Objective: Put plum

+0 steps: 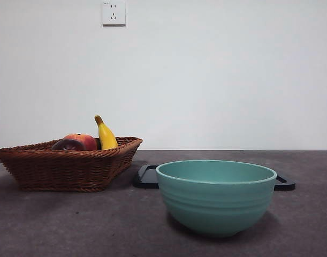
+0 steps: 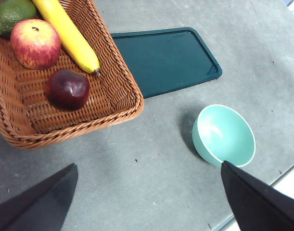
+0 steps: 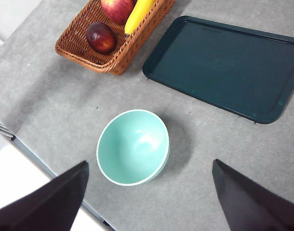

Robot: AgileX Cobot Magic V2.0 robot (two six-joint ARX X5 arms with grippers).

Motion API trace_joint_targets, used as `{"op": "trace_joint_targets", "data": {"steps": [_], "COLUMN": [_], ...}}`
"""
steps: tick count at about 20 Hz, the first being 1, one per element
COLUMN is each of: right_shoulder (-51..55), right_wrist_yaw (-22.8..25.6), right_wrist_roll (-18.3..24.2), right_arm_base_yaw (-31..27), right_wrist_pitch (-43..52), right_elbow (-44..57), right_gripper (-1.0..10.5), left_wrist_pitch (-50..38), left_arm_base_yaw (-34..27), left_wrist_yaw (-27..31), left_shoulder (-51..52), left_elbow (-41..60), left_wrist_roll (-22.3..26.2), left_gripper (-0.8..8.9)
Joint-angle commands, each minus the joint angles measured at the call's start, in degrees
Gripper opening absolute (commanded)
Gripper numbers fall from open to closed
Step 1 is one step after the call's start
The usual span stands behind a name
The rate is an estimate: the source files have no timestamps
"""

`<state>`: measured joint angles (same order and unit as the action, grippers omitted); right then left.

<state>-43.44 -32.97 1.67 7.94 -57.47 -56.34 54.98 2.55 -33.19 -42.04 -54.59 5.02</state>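
On the grey table (image 1: pixel 72 225), below a white wall with a socket (image 1: pixel 113 13): dark tray (image 3: pixel 223 67), wicker basket (image 2: pixel 115 91) far left, teal bowl (image 1: pixel 215 195) near centre. Plum (image 2: pixel 67 89) lies in the basket beside apple (image 2: pixel 35 42) and banana (image 2: pixel 67 33). Left gripper (image 2: pixel 151 202) and right gripper (image 3: pixel 149 197) hang high, wide open, empty. Risk: grabbing the apple, or the smooth plum slipping loose

front: table-level, near bowl (image 1: pixel 216 197) | wrists — high, downward, sharing it
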Motion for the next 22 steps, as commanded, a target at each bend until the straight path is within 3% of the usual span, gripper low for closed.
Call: {"op": "trace_joint_targets", "data": {"steps": [1, 5, 11, 15, 22], "right_shoulder": [-0.31, -0.31, -0.31, -0.31, -0.31], "right_wrist_yaw": [-0.09, -0.09, -0.09, -0.09, -0.04], "right_wrist_roll": [0.09, 0.04, 0.02, 0.02, -0.11], "right_arm_base_yaw": [0.22, 0.22, 0.22, 0.22, 0.22], "right_wrist_pitch": [0.44, 0.42, 0.44, 0.44, 0.37], "right_elbow": [-1.05, -1.05, -1.05, -1.05, -1.05], "right_gripper": [4.1, 4.1, 4.1, 4.1, 4.1], "left_wrist_pitch": [-1.46, -6.86, -8.48, -10.16, -15.89], "left_arm_base_yaw": [0.17, 1.75, 7.74, 11.39, 14.23], "left_wrist_yaw": [0.07, 2.40, 13.46, 18.27, 24.17], "left_shoulder": [-1.20, -5.55, -20.13, -31.32, -45.31], "left_elbow": [-1.31, -2.34, -12.11, -18.01, -19.93], "left_wrist_roll": [-0.52, -2.84, -2.89, -1.11, 2.19], "left_gripper": [4.68, 4.68, 4.67, 4.66, 4.65]}}
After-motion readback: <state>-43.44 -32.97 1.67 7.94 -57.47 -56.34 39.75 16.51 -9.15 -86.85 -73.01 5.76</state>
